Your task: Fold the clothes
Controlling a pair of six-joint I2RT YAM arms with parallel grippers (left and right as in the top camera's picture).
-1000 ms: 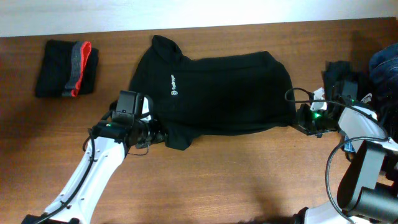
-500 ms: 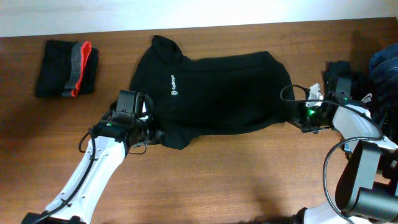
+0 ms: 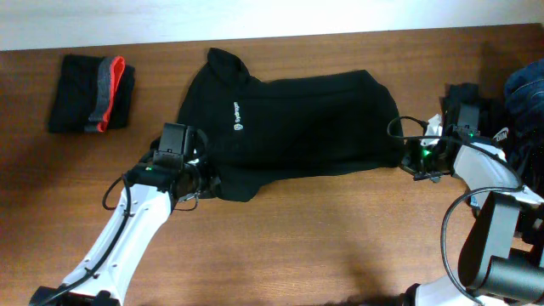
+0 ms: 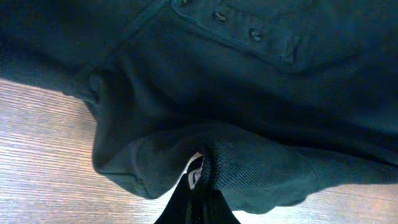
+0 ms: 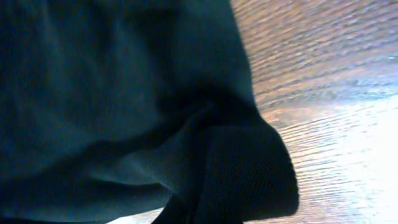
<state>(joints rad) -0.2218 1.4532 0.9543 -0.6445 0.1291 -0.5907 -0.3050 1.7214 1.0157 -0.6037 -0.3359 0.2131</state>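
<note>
The large black short-sleeved shirt point(image 3: 297, 127) lies spread across the middle of the table, its small white logo point(image 3: 237, 119) toward the left. My left gripper point(image 3: 206, 182) is at the shirt's lower left corner. In the left wrist view that gripper point(image 4: 198, 186) is shut on the ribbed sleeve cuff point(image 4: 249, 165), below the buttoned placket point(image 4: 236, 25). My right gripper point(image 3: 408, 161) is at the shirt's right edge. In the right wrist view it point(image 5: 199, 213) is shut on the shirt's dark bottom hem point(image 5: 249, 174), with its fingertips hidden by fabric.
A folded stack of black and grey-red clothes point(image 3: 92, 93) sits at the back left. A pile of dark and blue clothes point(image 3: 520, 89) lies at the right edge, behind the right arm. Bare wooden table point(image 3: 340, 246) stretches in front of the shirt.
The left gripper has drawn the sleeve corner slightly left and back. The right gripper has shifted a little toward the back with the shirt's edge.
</note>
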